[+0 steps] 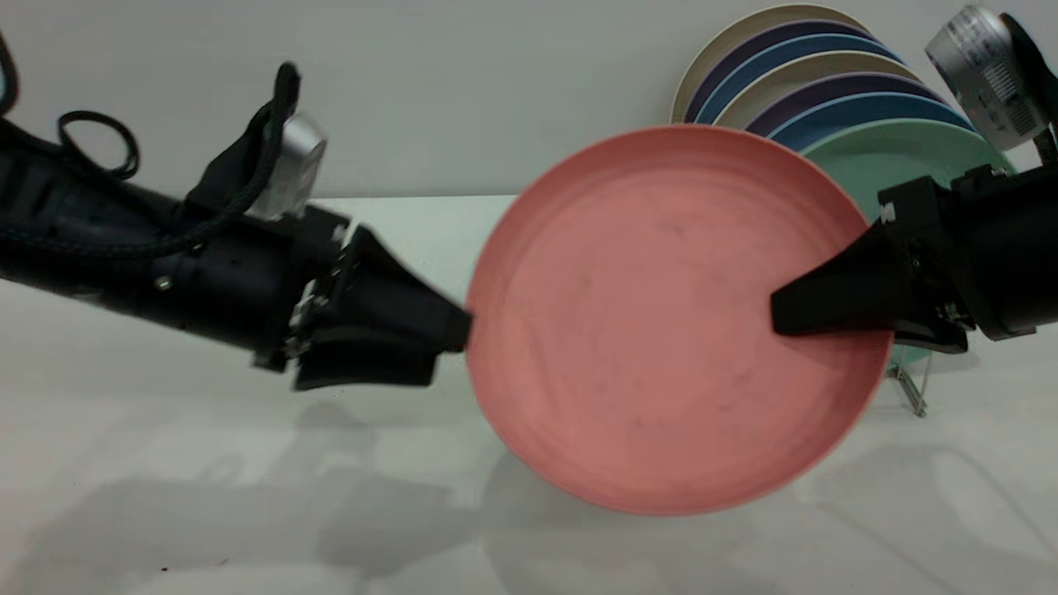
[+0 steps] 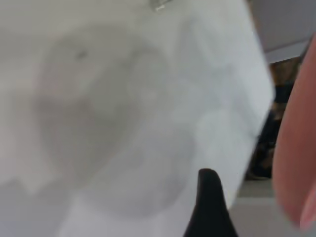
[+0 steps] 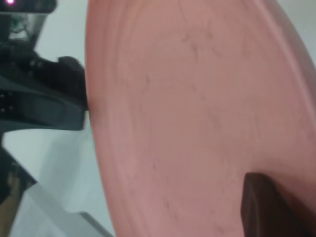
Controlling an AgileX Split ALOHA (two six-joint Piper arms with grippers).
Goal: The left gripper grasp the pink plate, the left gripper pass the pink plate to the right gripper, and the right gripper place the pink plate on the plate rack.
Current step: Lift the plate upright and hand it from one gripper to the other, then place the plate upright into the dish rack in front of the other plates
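A pink plate is held upright in mid-air above the white counter, its face toward the camera. The right gripper is clamped on its right side, while the left gripper has let go and is open beside its left rim. Behind, coloured plates stand in the plate rack.

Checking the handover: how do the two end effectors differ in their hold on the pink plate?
The right gripper has a finger lying well in over the pink plate face; the left gripper has let go, its fingers open beside the rim. The left wrist carries looped cables, the right none. Both are black with wedge-shaped fingers.
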